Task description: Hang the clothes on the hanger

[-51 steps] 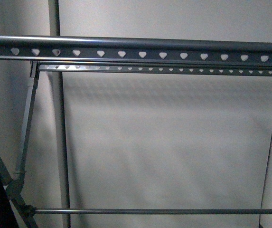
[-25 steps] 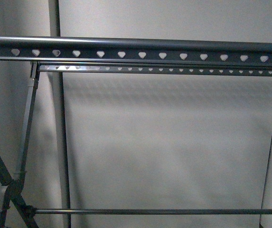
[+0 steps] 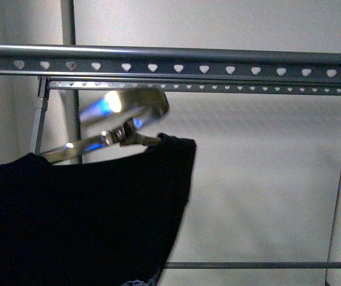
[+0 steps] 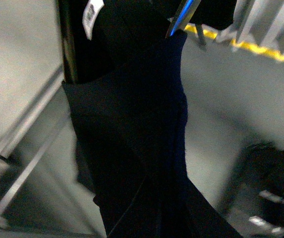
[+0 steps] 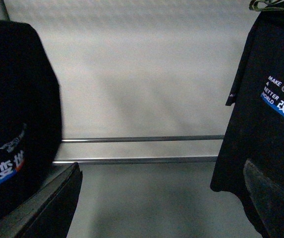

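Note:
A black T-shirt hangs in a broad fold at the lower left of the front view, below the hanger's heart-punched rails. My left gripper is shut on its top edge, by a blurred shiny clothes hanger. In the left wrist view the dark cloth fills the middle, with a white label at its top, and hides the jaws. My right gripper is open with nothing between its fingers. In the right wrist view the same shirt shows white and blue characters.
A second black T-shirt printed "MAKE" hangs on the other side of the right wrist view. Two thin lower bars run between the shirts. A thin bar crosses low in the front view, before a pale wall.
The black T-shirt and its shiny clothes hanger have risen into the front view from the lower left; half a second ago only the rack showed there.

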Robot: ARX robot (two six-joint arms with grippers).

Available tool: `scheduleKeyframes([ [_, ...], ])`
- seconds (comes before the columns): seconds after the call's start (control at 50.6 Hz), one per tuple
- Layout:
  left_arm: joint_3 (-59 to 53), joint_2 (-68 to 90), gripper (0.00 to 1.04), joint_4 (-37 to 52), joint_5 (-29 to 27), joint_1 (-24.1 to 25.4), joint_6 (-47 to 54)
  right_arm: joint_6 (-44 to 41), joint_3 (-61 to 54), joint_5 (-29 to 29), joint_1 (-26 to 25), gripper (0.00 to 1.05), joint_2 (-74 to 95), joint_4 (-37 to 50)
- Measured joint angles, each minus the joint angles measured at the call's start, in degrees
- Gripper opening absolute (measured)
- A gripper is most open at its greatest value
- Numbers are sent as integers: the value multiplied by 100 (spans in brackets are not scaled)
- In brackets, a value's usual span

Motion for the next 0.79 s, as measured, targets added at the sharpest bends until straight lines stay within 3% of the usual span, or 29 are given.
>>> scheduleKeyframes([
  [0.217, 234, 341, 4, 1281, 400, -461, 1499, 0, 0, -7, 0, 97, 0, 0],
  [0.336, 479, 481, 4, 1526, 367, -848, 1851, 0, 0, 0, 2, 97, 0, 0],
  [0.415, 485, 586, 4, 2135, 267, -1075, 1851, 0, 0, -2, 0, 97, 0, 0],
  [0.791, 485, 603, 4, 2216, 225, -1088, 1851, 0, 0, -7, 0, 97, 0, 0],
])
